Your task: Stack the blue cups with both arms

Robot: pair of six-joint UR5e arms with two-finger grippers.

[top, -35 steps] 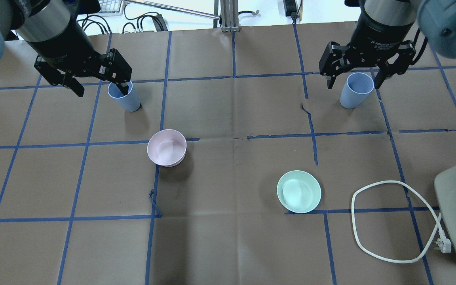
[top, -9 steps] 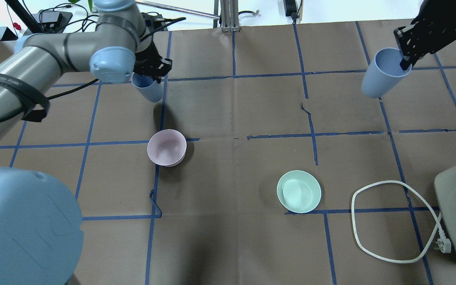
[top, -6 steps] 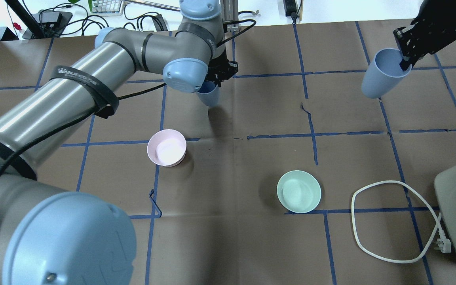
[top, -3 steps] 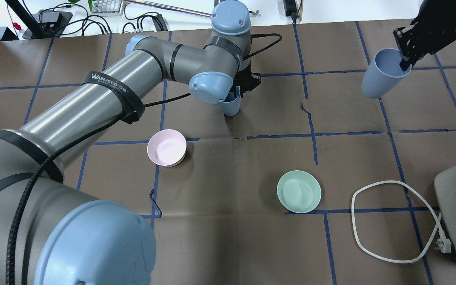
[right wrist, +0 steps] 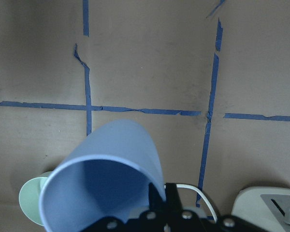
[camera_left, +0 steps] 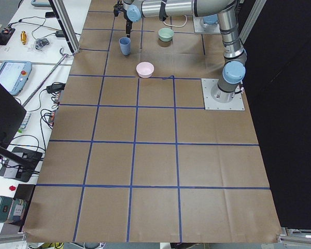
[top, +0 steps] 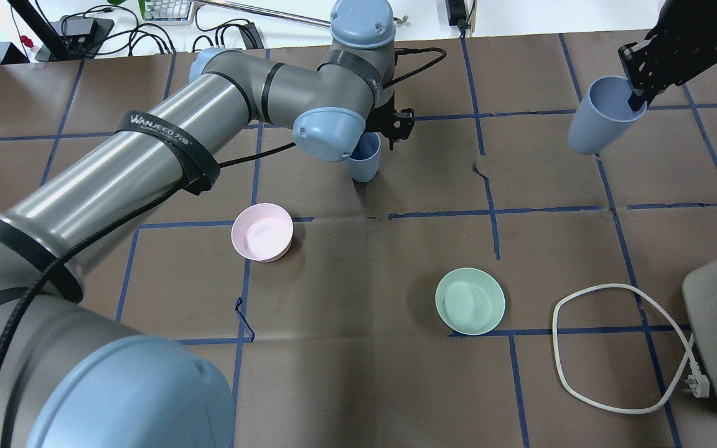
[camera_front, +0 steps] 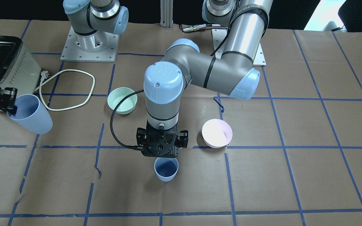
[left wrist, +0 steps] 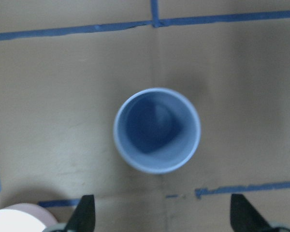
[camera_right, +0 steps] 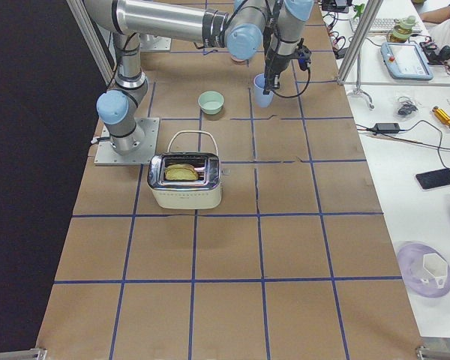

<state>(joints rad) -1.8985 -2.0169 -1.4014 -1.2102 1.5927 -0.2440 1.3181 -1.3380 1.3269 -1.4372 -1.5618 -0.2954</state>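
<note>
Now the left gripper (camera_front: 162, 151) has let go. A second earlier it was still carrying a pale periwinkle-blue plastic tumbler (left wrist: 157, 129) in from the robot's left side of the brown-paper table (top: 358, 386). That tumbler now stands upright on the paper near the middle of the far half, mouth up. The wrist view looks straight down into it, and the two black fingertips (left wrist: 84, 215) are spread wide, touching nothing, with the tumbler clear of them. The right gripper (top: 637, 93) has not moved over the last second and a half. It remains clamped on the rim of the second, identical blue tumbler (top: 601, 115), apparently one finger inside and one outside, holding it tilted and aloft at the far right, well apart from the first. The round pale pink plastic bowl (top: 262, 231) and the round mint-green plastic bowl (top: 470, 300) sit untouched nearer the robot. So the base of the stack looks placed — what seems left is for the left arm to lift clear and the right arm to bring its tumbler across, level it, and lower it into the open mouth.
</note>
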